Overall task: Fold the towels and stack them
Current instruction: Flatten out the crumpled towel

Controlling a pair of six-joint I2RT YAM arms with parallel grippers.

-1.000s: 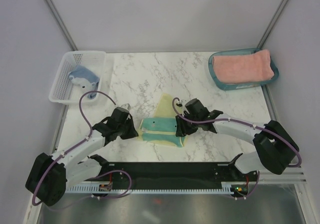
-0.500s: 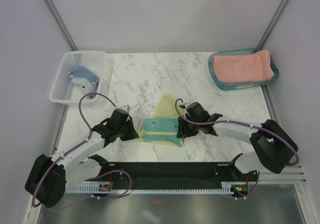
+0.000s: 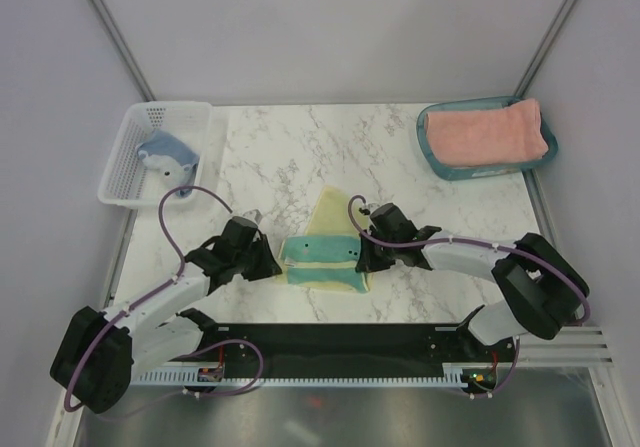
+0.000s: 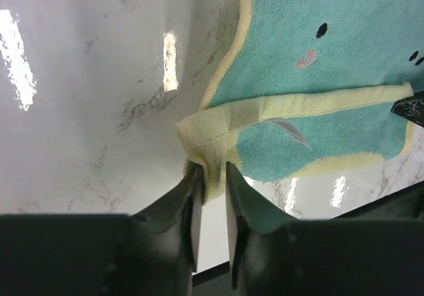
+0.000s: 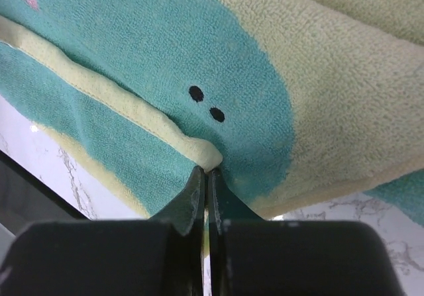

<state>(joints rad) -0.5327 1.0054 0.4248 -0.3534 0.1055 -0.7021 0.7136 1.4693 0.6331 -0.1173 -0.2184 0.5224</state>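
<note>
The pale-yellow towel point(image 3: 325, 252) with its teal face patch lies folded on the marble between my two grippers. My left gripper point(image 3: 272, 265) is at its left corner. In the left wrist view its jaws point(image 4: 211, 177) stand slightly apart, with the yellow corner of the towel point(image 4: 318, 57) lying loosely between them. My right gripper point(image 3: 362, 257) is at the towel's right side. In the right wrist view it point(image 5: 205, 173) is shut, pinching the yellow hem of the towel's point(image 5: 165, 64) fold. The salmon-pink towel point(image 3: 487, 132) lies folded at the back right. The grey-blue towel point(image 3: 165, 154) is bunched at the back left.
A teal tray point(image 3: 440, 167) holds the pink towel at the back right. A white mesh basket point(image 3: 125, 182) holds the grey-blue towel at the back left. A black rail point(image 3: 340, 347) runs along the near table edge between the arm bases.
My right gripper has closed onto the towel's folded hem. My left gripper's jaws have parted around the corner they were clamping. The towel has barely shifted.
</note>
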